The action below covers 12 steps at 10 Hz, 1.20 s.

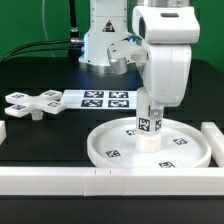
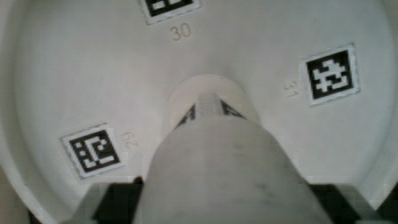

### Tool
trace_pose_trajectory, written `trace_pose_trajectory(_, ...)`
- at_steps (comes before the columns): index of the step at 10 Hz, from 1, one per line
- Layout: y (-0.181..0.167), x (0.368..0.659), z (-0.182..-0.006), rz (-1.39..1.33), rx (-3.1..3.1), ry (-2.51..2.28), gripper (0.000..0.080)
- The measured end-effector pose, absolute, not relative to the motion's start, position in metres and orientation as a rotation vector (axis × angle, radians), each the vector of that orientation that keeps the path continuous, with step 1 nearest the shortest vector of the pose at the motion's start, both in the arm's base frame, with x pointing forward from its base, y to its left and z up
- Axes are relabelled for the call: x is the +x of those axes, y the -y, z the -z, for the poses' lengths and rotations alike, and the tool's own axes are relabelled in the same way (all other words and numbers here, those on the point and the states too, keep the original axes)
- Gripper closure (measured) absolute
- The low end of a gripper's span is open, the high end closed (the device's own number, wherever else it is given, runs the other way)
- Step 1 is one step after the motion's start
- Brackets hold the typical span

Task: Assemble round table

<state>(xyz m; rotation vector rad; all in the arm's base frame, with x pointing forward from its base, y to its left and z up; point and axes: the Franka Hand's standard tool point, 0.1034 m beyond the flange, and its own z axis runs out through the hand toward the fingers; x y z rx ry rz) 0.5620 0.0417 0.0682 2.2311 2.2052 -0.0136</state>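
The large rimmed round disc [image 1: 150, 146] lies flat on the black table near the front rails, tags facing up. The short cylindrical post [image 1: 149, 122] stands upright on the disc's centre. My gripper [image 1: 152, 108] is shut on the post from above. In the wrist view the post [image 2: 222, 150] runs down to the hub between my two black fingers [image 2: 118, 198], with the disc [image 2: 107, 70] and its tags around it. The cross-shaped foot [image 1: 28, 104] lies on the table at the exterior view's left, apart from the gripper.
The marker board [image 1: 99, 99] lies behind the disc. Long white rails run along the front edge [image 1: 90, 180] and at the exterior view's right [image 1: 212, 135]. The arm's base [image 1: 108, 35] stands at the back.
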Motion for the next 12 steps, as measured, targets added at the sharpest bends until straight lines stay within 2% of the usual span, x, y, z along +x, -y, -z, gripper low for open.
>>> trace_pose_trajectory(8,-0.0429,0.5605,-0.0673,0.016,2.817,-1.394,0.0392)
trace_pose_trajectory(12,-0.0416,0.5599,-0.0668,0.008,3.099,-0.658,0.0392)
